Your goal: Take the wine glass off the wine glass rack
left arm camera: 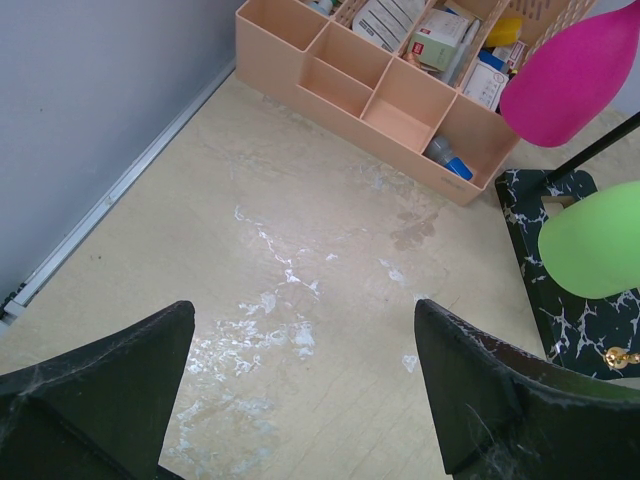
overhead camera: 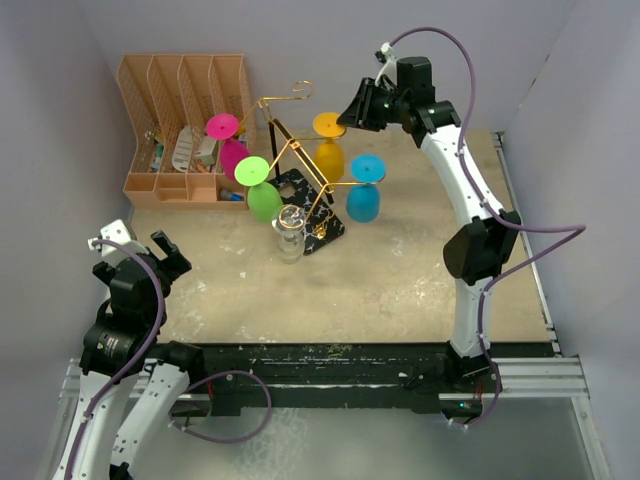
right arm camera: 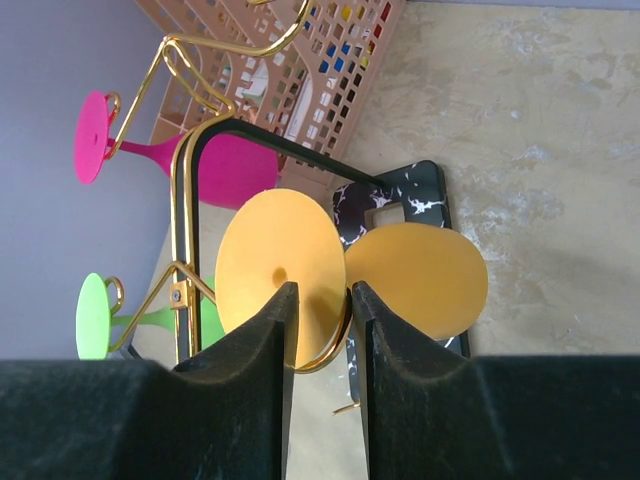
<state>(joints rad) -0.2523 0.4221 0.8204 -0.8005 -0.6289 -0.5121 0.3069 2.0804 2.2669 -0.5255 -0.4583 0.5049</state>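
Pale grey walls enclose a scuffed beige table [overhead camera: 400, 285], where the wine glass rack [overhead camera: 326, 226] stands just beyond the right pincer [right arm camera: 320, 290]. An orange wine glass [right arm camera: 420, 280] hangs upside down from a gold arm, its foot directly ahead of this pincer's fingertips and the foot's edge at the narrow gap between them. Whether the fingers press the edge I cannot tell. Pink [overhead camera: 232, 152] and green [overhead camera: 263, 198] glasses hang farther off, past the orange one. The left pincer [left arm camera: 300, 310] hovers high over bare table, fingers spread wide and holding nothing, with an orange desk organiser [left arm camera: 385, 95] ahead of it.
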